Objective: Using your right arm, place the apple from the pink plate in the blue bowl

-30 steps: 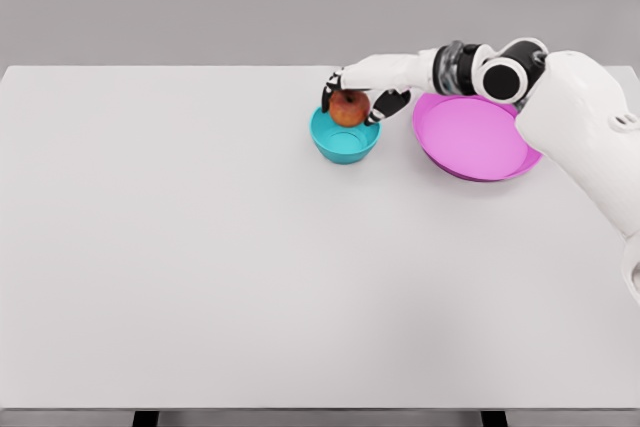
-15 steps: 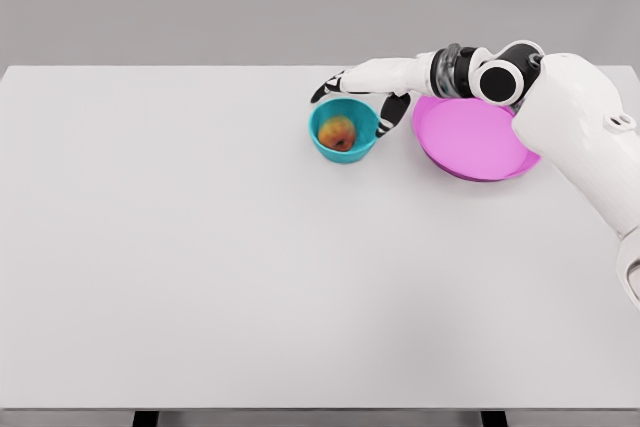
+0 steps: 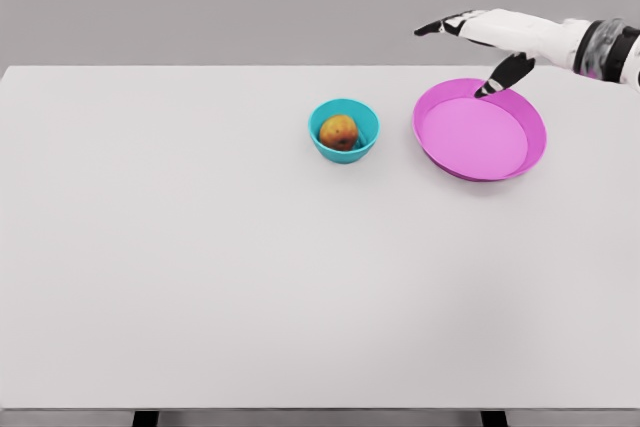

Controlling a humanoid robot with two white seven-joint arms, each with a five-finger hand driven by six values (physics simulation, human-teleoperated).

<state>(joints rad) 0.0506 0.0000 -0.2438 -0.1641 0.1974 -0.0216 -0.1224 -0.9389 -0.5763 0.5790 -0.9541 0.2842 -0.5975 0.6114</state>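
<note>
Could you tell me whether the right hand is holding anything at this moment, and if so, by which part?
Nothing is held. The right hand is open above the pink plate's far rim, and the apple sits in the blue bowl.

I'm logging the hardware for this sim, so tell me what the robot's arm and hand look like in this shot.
Only the right arm shows, entering from the right edge. Its shell is smooth, glossy white, with a dark grey and silver ringed joint at the wrist. The right hand is white on the back with black fingers. No cables or markings are visible.
</note>
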